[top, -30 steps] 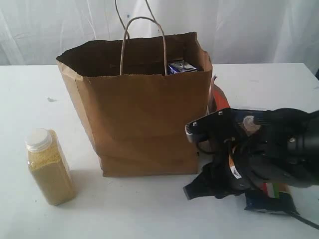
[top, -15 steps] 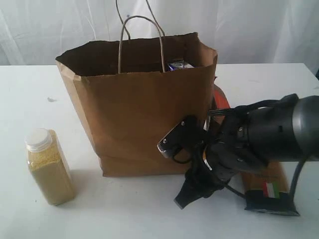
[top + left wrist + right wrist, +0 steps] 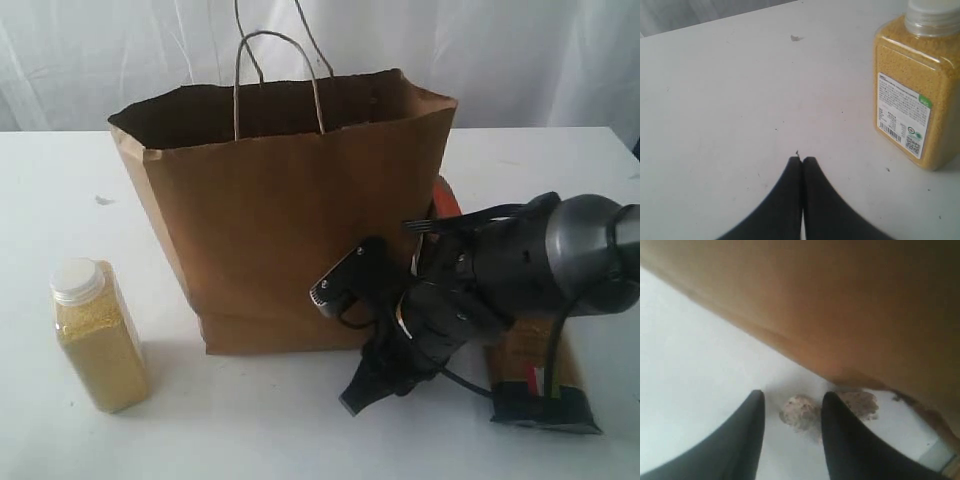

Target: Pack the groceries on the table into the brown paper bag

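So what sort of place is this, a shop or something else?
Probably a robot test setup, not a shop: a bare white table, a plain white curtain behind, and a robot arm beside a paper bag.

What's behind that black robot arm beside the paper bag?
A spaghetti pack on the table, its end showing; the arm covers the rest. An orange-edged thing peeks out above, mostly hidden.

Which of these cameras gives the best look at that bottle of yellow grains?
The exterior view: the yellow-grain bottle stands whole, cap included, left of the brown paper bag. The left wrist view shows it closer, label visible, but cropped at the picture's edge. The right wrist view misses it.
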You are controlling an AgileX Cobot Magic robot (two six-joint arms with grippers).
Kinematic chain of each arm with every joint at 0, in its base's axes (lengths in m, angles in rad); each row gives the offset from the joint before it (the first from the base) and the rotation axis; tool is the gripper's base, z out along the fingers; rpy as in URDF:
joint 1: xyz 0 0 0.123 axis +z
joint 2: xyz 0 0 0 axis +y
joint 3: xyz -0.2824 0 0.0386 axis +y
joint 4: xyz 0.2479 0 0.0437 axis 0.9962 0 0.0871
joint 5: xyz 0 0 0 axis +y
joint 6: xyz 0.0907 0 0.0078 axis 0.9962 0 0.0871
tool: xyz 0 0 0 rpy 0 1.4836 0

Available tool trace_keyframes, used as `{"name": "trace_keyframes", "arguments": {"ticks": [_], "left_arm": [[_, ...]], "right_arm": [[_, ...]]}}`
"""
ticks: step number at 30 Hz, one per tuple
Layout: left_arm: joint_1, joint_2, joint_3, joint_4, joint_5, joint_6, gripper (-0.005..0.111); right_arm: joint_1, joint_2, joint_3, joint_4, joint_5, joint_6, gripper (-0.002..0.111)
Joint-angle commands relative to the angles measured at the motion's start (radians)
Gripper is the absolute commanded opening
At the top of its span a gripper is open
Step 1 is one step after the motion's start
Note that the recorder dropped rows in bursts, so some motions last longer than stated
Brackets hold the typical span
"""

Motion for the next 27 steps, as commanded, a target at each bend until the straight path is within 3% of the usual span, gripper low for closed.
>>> {"name": "trace_keyframes", "arguments": {"ticks": [1,5,14,22,27], "left_arm": [[0.004,-0.005,0.004,-0.010,0.000,-0.001,0.000],[0.004,-0.005,0.004,-0.010,0.000,-0.001,0.000],[0.004,-0.005,0.004,-0.010,0.000,-0.001,0.000],[0.004,-0.005,0.004,-0.010,0.000,-0.001,0.000],[0.004,-0.005,0.004,-0.010,0.000,-0.001,0.000]], "right_arm": [[-0.009,0.021,-0.005,0.015,-0.002,-0.021,0.036],[-0.009,0.020,-0.005,0.022,-0.002,-0.021,0.034],[-0.009,0.020,-0.005,0.089,0.016,-0.021,0.001],[0.010,-0.080,-0.005,0.175,0.102,-0.021,0.000],[0.077,-0.181,-0.005,0.260,0.173,-0.077,0.000]]}}
